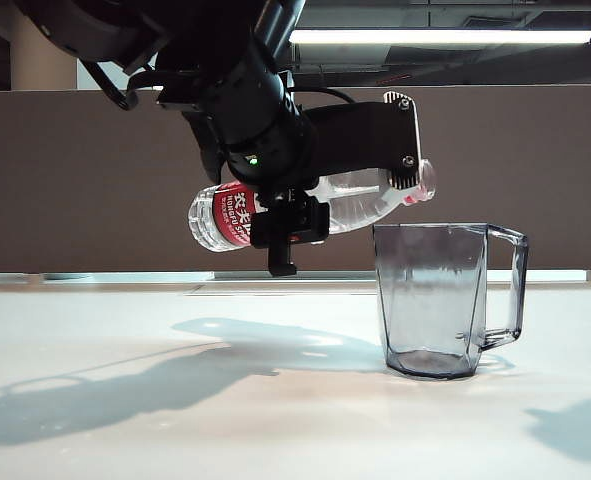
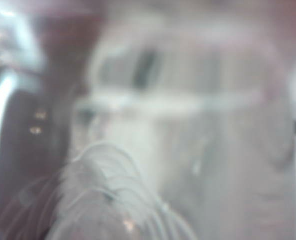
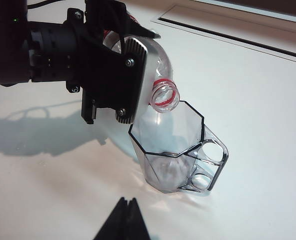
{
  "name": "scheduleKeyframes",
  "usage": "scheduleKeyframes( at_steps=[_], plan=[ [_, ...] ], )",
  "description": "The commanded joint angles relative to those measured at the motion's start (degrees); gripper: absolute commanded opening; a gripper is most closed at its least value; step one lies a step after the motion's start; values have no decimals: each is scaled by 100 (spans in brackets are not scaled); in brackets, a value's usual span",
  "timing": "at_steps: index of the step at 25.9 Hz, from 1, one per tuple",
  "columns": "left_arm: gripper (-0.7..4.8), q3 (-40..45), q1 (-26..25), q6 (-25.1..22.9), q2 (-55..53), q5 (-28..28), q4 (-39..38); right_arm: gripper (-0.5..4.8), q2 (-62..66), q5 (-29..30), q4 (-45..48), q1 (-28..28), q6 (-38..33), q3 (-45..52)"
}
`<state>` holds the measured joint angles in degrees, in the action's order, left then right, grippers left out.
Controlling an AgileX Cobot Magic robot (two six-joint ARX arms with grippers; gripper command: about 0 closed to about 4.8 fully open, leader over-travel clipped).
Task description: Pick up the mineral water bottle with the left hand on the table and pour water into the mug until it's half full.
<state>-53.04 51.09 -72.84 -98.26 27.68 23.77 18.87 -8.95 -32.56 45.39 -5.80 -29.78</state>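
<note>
The left gripper (image 1: pixel 360 170) is up in the air, closed around the middle of the mineral water bottle (image 1: pixel 350 205). The bottle lies almost flat, and its open mouth with the red ring sits just above the rim of the mug (image 1: pixel 445 300). The mug stands on the white bench (image 1: pixel 175 420). The right gripper (image 3: pixel 123 220) is high over the bench near the mug, its two tips together, holding nothing.

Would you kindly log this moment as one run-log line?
left gripper: shut on mineral water bottle, tipped near level, uncapped mouth over mug rim | mug: upright on table, no stream visible | right gripper: fingertips together, apart, holding nothing
</note>
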Motion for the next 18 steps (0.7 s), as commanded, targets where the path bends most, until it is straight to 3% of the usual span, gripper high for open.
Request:
scheduleKeyframes(
  at_steps=[1,18],
  plan=[
    [233,-63,17,-227,59,81,297,-2,-2,9,57,2,-20,-42],
    [233,-63,-2,-387,59,166,466,-2,-2,9,59,2,-20,-42]
  ],
)
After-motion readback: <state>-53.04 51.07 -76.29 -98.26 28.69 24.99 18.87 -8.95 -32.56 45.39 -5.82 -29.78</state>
